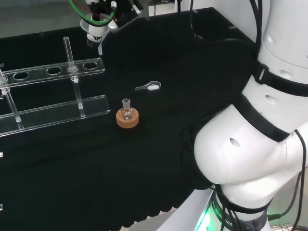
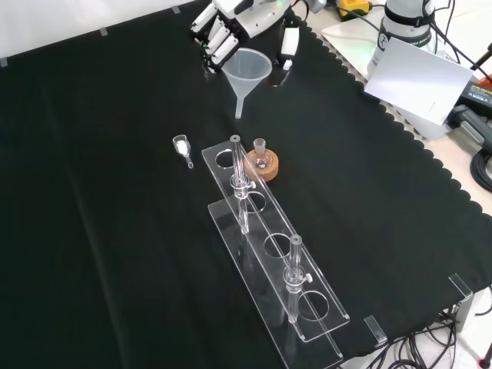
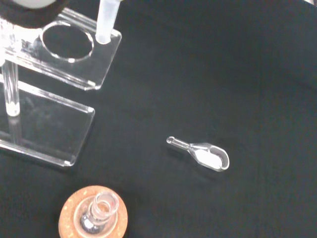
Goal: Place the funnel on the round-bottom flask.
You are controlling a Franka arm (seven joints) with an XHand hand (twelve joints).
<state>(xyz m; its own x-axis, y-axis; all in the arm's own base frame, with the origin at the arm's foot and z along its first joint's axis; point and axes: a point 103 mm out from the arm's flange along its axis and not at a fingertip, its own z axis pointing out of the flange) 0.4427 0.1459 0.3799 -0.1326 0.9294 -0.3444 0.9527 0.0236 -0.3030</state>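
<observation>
Overhead: funnel held clear of flask

Front view shows the hand (image 2: 242,23) with fingers curled round the rim of the clear funnel (image 2: 246,73), spout down, above the cloth. Wrist view shows the small flask (image 3: 97,214) upright in its cork ring (image 3: 69,220), near a scoop (image 3: 208,154) with white powder.

No legible text, labels, numbers or signs in any view, save part of a word, "NETICS", on the dark ring at the arm's base. Funnel (image 2: 246,71), round-bottom flask (image 2: 260,150), cork stand (image 2: 264,165), clear rack (image 2: 269,254), scoop (image 3: 204,154): all unmarked. Black cloth on the surface (image 2: 115,254): plain, no print. Robot hand (image 2: 231,27) and arm links (image 1: 250,144): no other markings that can be read. Yellow/black item at front view's right edge (image 2: 478,92) has print, too small to make out.
</observation>
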